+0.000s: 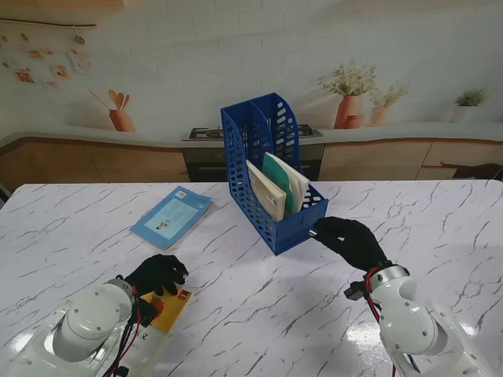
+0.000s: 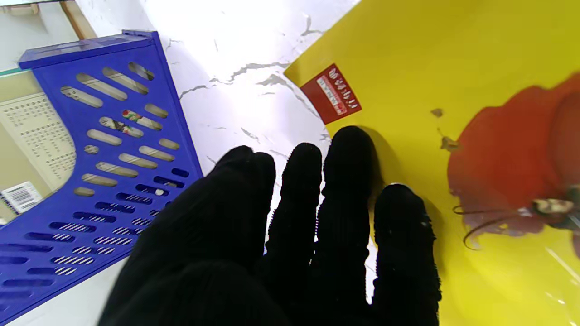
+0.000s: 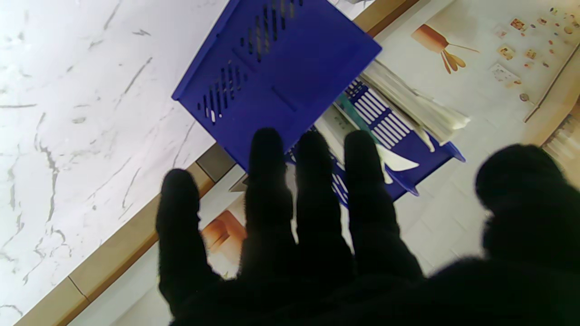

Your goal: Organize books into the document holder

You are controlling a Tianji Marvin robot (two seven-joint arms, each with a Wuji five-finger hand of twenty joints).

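Observation:
A blue two-slot document holder (image 1: 271, 161) stands mid-table with a few books (image 1: 277, 188) leaning in both slots. A light blue book (image 1: 173, 216) lies flat to its left. A yellow book (image 1: 174, 308) with a red label lies nearer to me, partly under my left arm. My left hand (image 1: 157, 273) moves with straight fingers (image 2: 346, 181) on that yellow book's (image 2: 453, 68) edge, gripping nothing. My right hand (image 1: 350, 239) is open, fingers (image 3: 267, 181) spread, at the holder's (image 3: 281, 68) near right corner; whether it touches is unclear.
The marble table (image 1: 259, 314) runs wide on both sides. Behind it are a counter with a stove (image 1: 212, 133) and potted plants (image 1: 350, 98). The holder's perforated side (image 2: 113, 181) stands close beside my right hand.

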